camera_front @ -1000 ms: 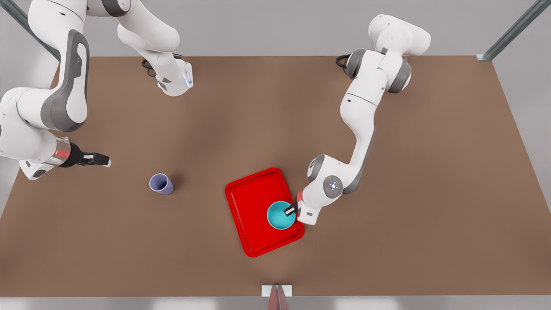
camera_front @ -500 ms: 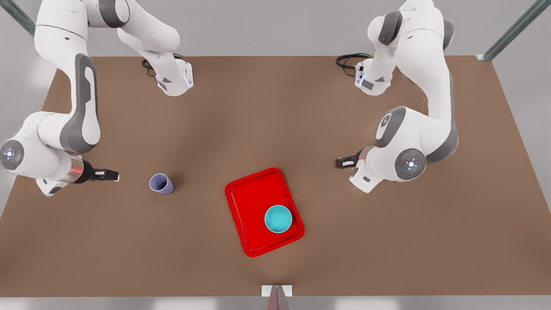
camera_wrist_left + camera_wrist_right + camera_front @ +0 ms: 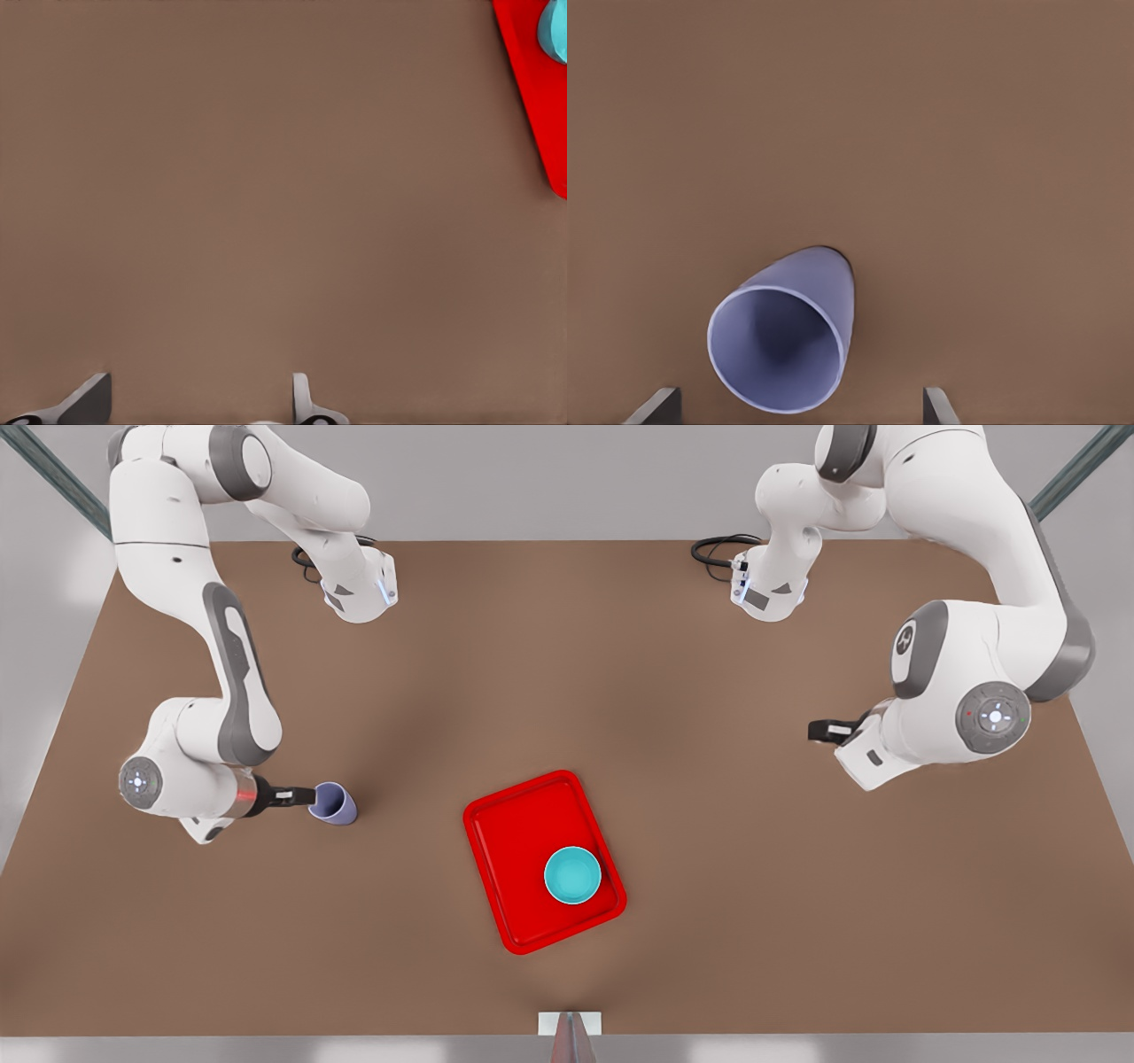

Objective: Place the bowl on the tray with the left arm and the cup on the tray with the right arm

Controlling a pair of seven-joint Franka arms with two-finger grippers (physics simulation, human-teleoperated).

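- Bowl [image 3: 572, 875] already sits inside the tray [image 3: 514, 841], low in the middle of the front view; that half looks done.
- Cup [image 3: 333, 803] stands on the tabletop [image 3: 567, 691], left of the tray and well apart from it, so its move is left to do.
- Right end effector [image 3: 297, 795], at the left of the frame, touches or nearly touches the cup's rim; its fingers [image 3: 937, 405] are spread wide around the cup, holding nothing.
- Left end effector [image 3: 824, 731] waits at the right, fingers [image 3: 301, 398] apart, empty.
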